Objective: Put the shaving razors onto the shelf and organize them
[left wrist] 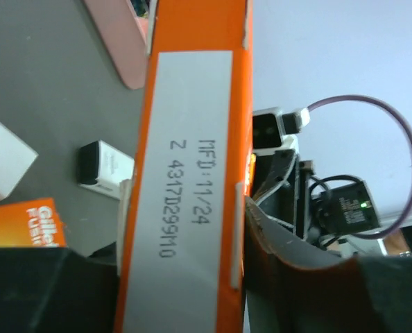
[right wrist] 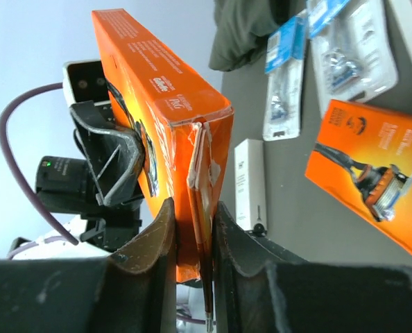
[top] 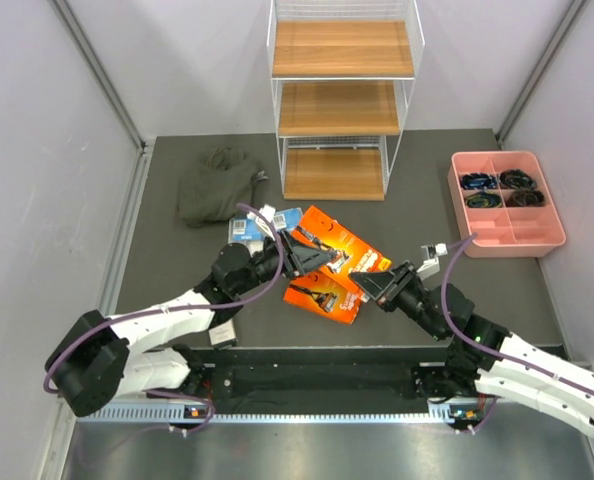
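— Two grippers on one orange box (top: 349, 248), do we read it correctly?
— Yes. The left gripper (top: 315, 260) pinches one end and the right gripper (right wrist: 192, 211) pinches the other end, the left with its fingers pressed on the two broad faces, the right on a thin end flap. The box hangs above the table, between the arms.
— What do we see around it?
— A second orange box (top: 322, 297) lies flat just under and beside it. The blister packs (top: 249, 228) lie between the left gripper and the left corner of the shelf (top: 342, 50), near a crumpled dark green cloth (top: 217, 185). One slim white box (top: 429, 262) is just beside the right gripper, and the other white box (top: 223, 334) is near the left forearm.
— And the shelf?
— It stands at the far edge, close to the blister packs. The pink tray (top: 507, 238) is to its right, with dark coiled things in the compartments.
— The surface, the room?
— We see a dark grey mat (top: 427, 180) and pale grey walls (top: 37, 120) on three sides.
— Materials?
— The held box is glossy card. Its narrow side carries a white label (left wrist: 185, 194) printed "MFD:11/24", and one end flap is creased. The shelf is thin white wire with three light brown wooden boards.
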Available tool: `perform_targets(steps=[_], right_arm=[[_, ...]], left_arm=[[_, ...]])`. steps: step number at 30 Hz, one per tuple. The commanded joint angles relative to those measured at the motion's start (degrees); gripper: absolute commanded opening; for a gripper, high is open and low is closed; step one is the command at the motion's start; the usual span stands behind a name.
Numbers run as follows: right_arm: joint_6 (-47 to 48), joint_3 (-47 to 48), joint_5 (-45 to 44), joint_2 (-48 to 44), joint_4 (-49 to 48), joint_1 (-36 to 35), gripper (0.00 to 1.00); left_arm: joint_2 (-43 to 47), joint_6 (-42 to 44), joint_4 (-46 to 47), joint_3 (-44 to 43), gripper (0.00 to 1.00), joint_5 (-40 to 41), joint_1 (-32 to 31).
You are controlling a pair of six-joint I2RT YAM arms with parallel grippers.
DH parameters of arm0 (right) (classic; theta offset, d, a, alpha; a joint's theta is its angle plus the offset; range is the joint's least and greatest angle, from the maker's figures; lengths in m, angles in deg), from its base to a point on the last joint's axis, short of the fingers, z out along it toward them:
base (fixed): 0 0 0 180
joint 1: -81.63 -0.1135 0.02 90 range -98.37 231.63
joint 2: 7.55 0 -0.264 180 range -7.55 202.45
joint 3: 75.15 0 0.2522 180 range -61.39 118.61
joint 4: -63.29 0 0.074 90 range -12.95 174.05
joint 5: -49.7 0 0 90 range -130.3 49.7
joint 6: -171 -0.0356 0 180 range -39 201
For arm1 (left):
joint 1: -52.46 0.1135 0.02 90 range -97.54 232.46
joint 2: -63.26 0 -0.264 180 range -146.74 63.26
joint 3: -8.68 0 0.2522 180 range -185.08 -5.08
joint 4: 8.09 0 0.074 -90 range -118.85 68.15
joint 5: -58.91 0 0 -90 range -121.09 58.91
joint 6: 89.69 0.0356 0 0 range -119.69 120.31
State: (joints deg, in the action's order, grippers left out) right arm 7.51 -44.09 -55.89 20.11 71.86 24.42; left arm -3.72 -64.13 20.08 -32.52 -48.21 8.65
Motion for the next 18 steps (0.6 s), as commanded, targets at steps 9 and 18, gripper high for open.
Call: perform_targets(steps=[9,18], right_arm=[[3.97,-3.14,4.79,-7.51,-4.57,-0.45,0.76],[4.76,-7.1,2.59,-14.82,-1.41,-0.62,0.76]], left_arm=[[5.46,11.61,-8.69,-6.56,0.33,-2.38,0.22],[0.54,6.99,-3.47,-11.32,0.32,-13.8,0.75]])
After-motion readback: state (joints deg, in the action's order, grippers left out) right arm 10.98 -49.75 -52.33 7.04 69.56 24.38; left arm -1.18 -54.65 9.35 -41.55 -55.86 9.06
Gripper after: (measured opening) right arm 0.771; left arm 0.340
